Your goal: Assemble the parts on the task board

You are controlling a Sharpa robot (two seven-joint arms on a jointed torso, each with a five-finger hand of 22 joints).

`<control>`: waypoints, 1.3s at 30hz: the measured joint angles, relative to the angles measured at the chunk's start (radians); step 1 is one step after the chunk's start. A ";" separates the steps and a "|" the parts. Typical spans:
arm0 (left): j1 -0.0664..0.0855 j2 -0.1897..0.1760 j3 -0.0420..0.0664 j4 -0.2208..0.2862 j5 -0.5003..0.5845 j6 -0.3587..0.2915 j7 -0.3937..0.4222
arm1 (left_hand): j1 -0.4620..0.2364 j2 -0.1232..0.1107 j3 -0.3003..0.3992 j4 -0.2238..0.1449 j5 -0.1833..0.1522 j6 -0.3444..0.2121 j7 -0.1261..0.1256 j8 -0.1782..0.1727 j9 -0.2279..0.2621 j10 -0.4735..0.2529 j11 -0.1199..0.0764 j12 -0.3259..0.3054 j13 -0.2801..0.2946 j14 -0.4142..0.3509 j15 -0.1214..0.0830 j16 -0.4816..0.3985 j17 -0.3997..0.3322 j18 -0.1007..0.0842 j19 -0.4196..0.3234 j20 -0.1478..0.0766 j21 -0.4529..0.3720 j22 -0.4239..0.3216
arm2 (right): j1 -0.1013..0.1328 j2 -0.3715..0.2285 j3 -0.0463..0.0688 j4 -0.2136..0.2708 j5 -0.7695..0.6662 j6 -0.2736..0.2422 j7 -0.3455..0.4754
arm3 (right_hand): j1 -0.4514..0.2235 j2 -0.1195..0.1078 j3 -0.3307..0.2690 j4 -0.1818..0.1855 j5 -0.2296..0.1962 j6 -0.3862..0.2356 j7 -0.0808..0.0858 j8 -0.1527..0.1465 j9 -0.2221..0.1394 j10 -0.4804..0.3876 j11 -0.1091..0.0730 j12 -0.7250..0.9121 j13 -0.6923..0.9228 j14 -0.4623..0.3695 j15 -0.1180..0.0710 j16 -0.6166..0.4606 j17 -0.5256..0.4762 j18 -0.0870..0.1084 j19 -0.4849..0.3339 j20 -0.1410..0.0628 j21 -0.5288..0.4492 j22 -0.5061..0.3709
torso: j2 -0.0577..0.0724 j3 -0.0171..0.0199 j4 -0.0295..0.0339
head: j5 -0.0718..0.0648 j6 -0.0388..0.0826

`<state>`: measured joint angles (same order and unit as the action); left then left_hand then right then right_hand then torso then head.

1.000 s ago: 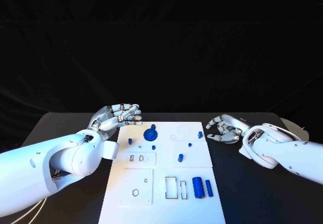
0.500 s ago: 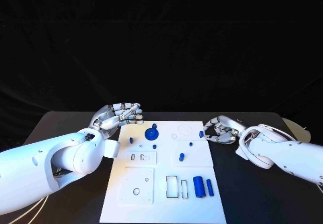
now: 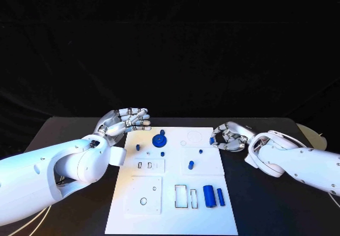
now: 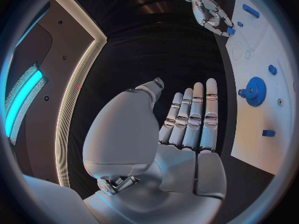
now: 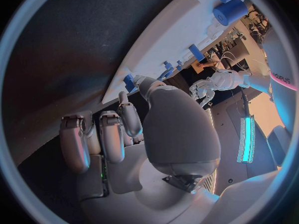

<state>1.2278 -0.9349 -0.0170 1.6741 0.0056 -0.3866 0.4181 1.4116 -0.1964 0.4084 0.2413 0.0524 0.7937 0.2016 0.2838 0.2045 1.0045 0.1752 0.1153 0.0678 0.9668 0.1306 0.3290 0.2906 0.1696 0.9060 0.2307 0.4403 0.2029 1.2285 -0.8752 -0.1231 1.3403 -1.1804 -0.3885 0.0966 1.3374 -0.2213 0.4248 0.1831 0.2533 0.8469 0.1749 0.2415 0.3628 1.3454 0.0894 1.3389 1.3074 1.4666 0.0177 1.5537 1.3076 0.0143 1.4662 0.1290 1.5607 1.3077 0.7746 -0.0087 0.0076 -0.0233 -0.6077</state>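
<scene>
Centrally, the white board [image 3: 173, 187] runs from mid-frame to the bottom. Left hand [image 3: 126, 122] hovers off its upper-left corner, fingers slightly bent and side by side, holding nothing. Right hand [image 3: 230, 136] sits at the upper-right edge, fingers curled by a small blue peg [image 3: 212, 140]; whether it grips it I cannot tell. A blue gear [image 3: 160, 141] lies upper centre, a cylinder [image 3: 209, 196] lower right

The task board [image 3: 173, 196] is seen as smooth, matt white plastic. The parts, such as the gear [image 3: 159, 141] and the cylinder [image 3: 209, 195], look like matt blue plastic. The table [image 3: 283, 216] is finished in dull black. Both arms' shells appear glossy white.
</scene>
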 measured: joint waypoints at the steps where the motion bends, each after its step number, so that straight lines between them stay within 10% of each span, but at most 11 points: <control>1: 0.000 0.000 0.000 0.000 0.000 0.000 0.000 | 0.001 0.001 0.000 0.000 0.000 0.000 0.000 0.000 0.000 0.000 0.000 0.000 0.000 0.000 0.000 0.000 0.000 0.000 0.000 0.000 0.000 0.000 | 0.000 0.001 0.000 0.001 0.000 0.001 0.000 | 0.000 0.000 0.000 0.000 0.000 0.000 0.000 0.000 0.000 0.000 0.000 0.000 0.000 0.000 0.000 0.000 0.000 0.000 0.000 0.000 0.000 0.000 | 0.000 0.0000 0.0000 | 0.000 0.000; 20: 0.000 0.000 0.000 0.000 0.000 0.000 -0.002 | 0.004 0.004 0.003 -0.003 0.000 0.000 0.000 0.000 0.000 0.000 0.000 0.000 0.000 0.000 0.000 0.000 0.001 0.000 0.000 0.000 0.000 0.001 | -0.001 0.013 0.000 -0.005 0.000 0.006 -0.005 | 0.004 0.004 0.003 -0.003 -0.008 0.007 0.000 0.000 0.001 0.000 0.000 0.004 0.000 0.000 0.000 0.000 0.000 0.000 0.000 0.000 0.000 0.000 | 0.000 -0.0003 -0.0006 | 0.005 -0.004; 39: 0.000 -0.001 0.000 0.000 0.000 0.000 -0.003 | 0.004 0.004 0.003 -0.003 0.000 0.000 0.000 0.000 -0.001 0.000 0.000 0.000 0.000 0.000 0.000 0.000 0.001 0.000 0.000 0.000 0.004 0.001 | -0.001 0.025 0.000 -0.014 0.000 -0.005 -0.011 | 0.016 0.067 0.034 -0.022 -0.045 0.106 -0.042 0.088 0.030 0.038 -0.038 0.026 0.001 0.001 -0.028 0.000 0.000 0.000 0.000 -0.023 0.005 0.000 | 0.000 0.0004 -0.0013 | 0.004 -0.007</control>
<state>1.2278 -0.9357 -0.0169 1.6737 0.0056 -0.3863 0.4148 1.4157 -0.1923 0.4114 0.2384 0.0524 0.7937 0.2016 0.2839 0.2037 1.0045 0.1752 0.1154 0.0678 0.9668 0.1306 0.3290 0.2912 0.1697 0.9060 0.2307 0.4442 0.2034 1.2275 -0.8505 -0.1231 1.3268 -1.1809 -0.3933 0.0859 1.3530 -0.1548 0.4585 0.1606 0.2087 0.9529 0.1331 0.3298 0.3927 1.3830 0.0517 1.3648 1.3080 1.4677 -0.0103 1.5536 1.3073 0.0144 1.4661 0.1058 1.5657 1.3081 0.7745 -0.0083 0.0062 -0.0191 -0.6143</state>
